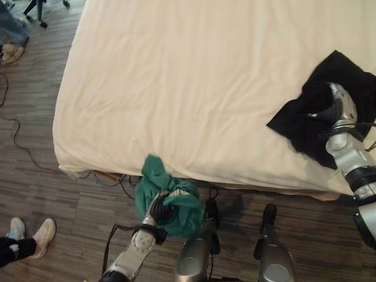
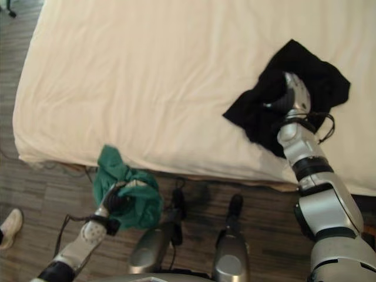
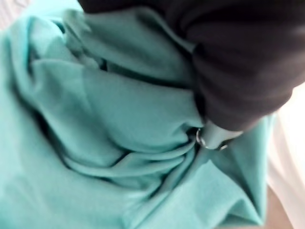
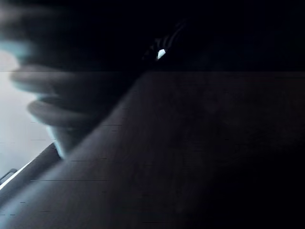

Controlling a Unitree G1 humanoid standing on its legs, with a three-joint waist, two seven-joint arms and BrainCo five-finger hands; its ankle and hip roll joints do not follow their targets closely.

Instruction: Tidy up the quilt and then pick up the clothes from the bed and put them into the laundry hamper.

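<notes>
Clothes are split: the green garment (image 1: 166,194) hangs bunched in the left hand's (image 1: 161,205) curled grip, off the bed's (image 1: 176,88) near edge. The black garment (image 1: 326,100) lies near the bed's near right corner; the right hand (image 1: 339,106) is above it, whether gripping I cannot tell. Best to gather the cloth fully before lifting. No hamper is seen.

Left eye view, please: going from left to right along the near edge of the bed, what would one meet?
Person's shoes on the floor → green garment bunched in the left hand → black garment on the quilt, with the right hand above it.
</notes>
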